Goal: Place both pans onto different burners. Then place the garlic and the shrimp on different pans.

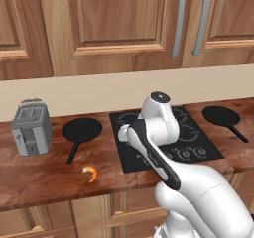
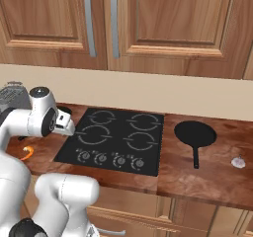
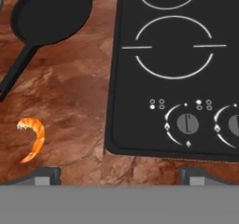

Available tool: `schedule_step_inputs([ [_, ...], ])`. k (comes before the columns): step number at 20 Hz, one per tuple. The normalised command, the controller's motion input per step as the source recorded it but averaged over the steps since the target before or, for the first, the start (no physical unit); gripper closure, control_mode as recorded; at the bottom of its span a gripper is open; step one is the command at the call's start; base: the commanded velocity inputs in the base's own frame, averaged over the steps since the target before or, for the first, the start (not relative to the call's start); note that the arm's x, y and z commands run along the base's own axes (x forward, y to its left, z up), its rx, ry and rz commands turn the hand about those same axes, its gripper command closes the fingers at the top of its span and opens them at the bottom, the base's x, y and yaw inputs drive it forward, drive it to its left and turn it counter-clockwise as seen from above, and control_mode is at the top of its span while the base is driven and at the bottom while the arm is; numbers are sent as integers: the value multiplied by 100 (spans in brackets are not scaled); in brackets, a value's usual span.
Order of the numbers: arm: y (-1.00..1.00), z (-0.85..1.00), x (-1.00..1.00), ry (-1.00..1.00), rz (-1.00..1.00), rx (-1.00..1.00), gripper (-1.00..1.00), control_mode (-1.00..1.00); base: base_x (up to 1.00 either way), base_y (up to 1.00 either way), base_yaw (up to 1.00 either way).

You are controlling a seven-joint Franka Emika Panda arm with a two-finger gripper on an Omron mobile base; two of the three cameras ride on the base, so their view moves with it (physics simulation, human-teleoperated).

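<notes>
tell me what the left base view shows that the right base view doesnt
Left base view alone: the boxy silver metal toaster whole at the counter's left end, and a round matte black frying pan on the wood counter left of the black glass cooktop, with the curled orange shrimp in front of it.

Right base view alone: all four grey-ringed burners uncovered, and a small pale object, too small to identify, on the right counter.

Both: the second black frying pan right of the cooktop, plus the shrimp.
</notes>
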Motion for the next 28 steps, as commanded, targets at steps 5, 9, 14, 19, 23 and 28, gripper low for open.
schedule_step_inputs([
  [5,30,-13,21,0,0,0,-100,-100,0,0,0],
  [9,29,-13,18,0,0,0,-100,-100,0,0,0],
  [14,28,-11,14,0,0,0,-100,-100,0,0,0],
  [19,30,-12,13,0,0,0,-100,-100,0,0,0],
  [23,28,-8,13,0,0,2,-100,-100,0,0,0],
  [28,21,-2,20,0,0,5,-100,-100,0,0,0],
])
